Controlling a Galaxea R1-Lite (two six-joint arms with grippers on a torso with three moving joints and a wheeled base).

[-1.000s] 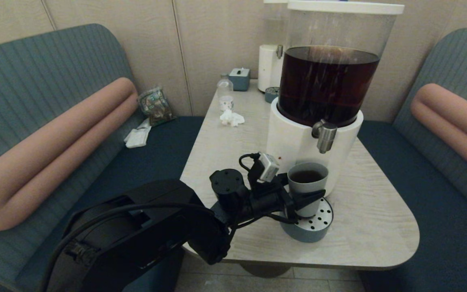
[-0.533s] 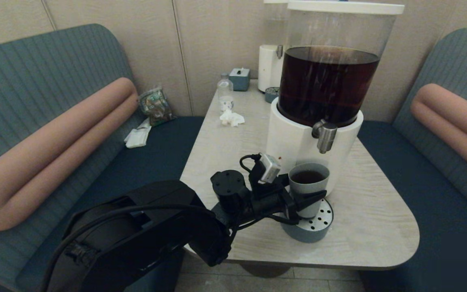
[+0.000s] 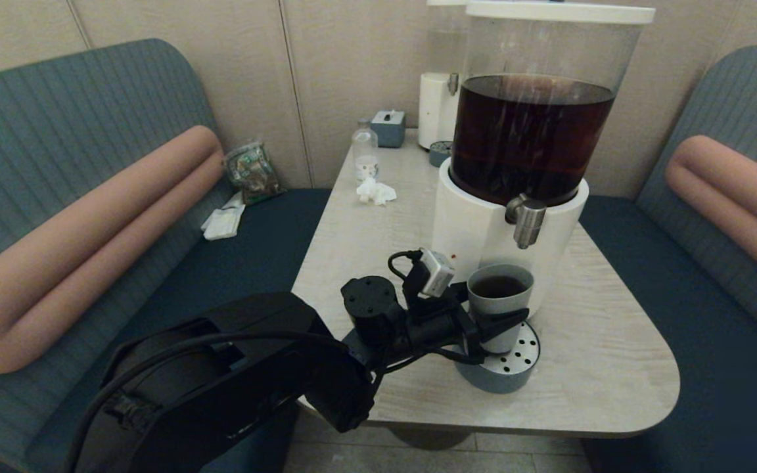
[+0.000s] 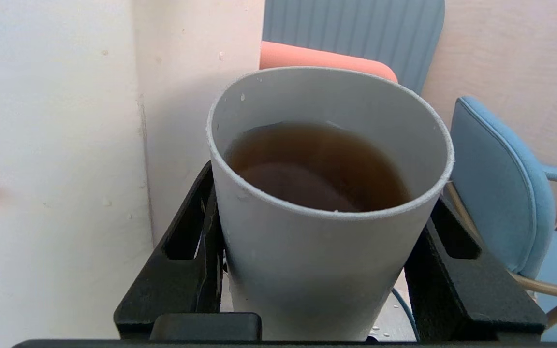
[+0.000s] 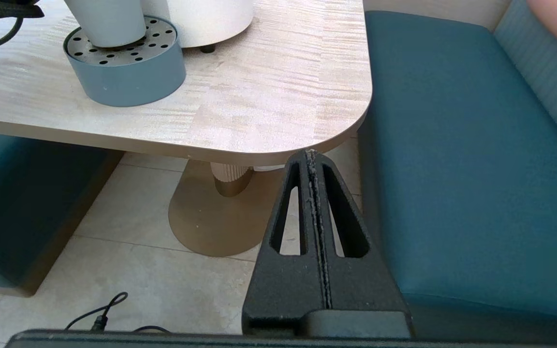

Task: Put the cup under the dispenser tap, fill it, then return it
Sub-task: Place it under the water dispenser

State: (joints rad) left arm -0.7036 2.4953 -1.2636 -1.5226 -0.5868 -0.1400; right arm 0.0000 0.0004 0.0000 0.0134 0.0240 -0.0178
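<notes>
Grey-blue cup upright on the perforated steel top of the round drip tray, directly below the dispenser tap, clear of the spout, with a gap between rim and steel. Partly filled with brown liquid, surface well under the rim in the left wrist view. Left gripper clamped around the cup's lower half, one black finger pressed on each side of the wall; far finger in the head view mostly hidden behind the cup, only the near one jutting past it toward the right. Cup base and its contact with the tray hidden by the gripper body in the left wrist view, but seen resting on the tray in the right wrist view. Dispenser's white base just behind the cup, its tank of dark liquid in view up to its white lid. Right gripper parked low beyond the table's near right corner, out of the head view, fingers pressed together with nothing between.
</notes>
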